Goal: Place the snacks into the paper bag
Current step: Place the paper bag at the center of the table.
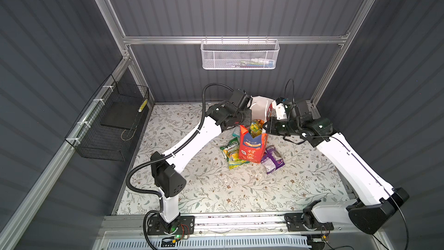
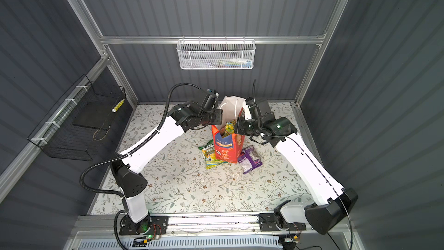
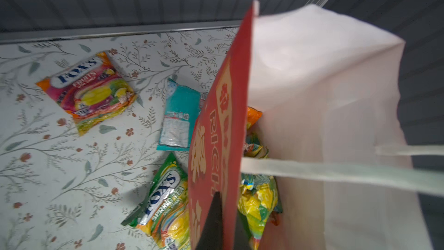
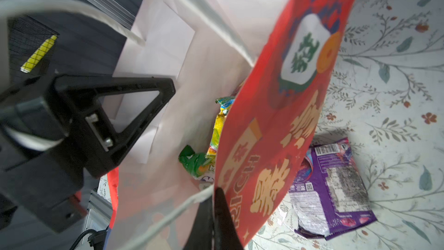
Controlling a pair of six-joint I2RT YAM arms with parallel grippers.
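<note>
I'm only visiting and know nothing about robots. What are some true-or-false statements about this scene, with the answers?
1. The paper bag is held upright over the table. True.
2. The bag is empty. False: snacks lie inside it.
3. A purple packet lies on the table beside the bag. True.
4. The left gripper holds a snack. False: it is shut on the bag's wall.
5. The right gripper is shut on the bag too. True.
</note>
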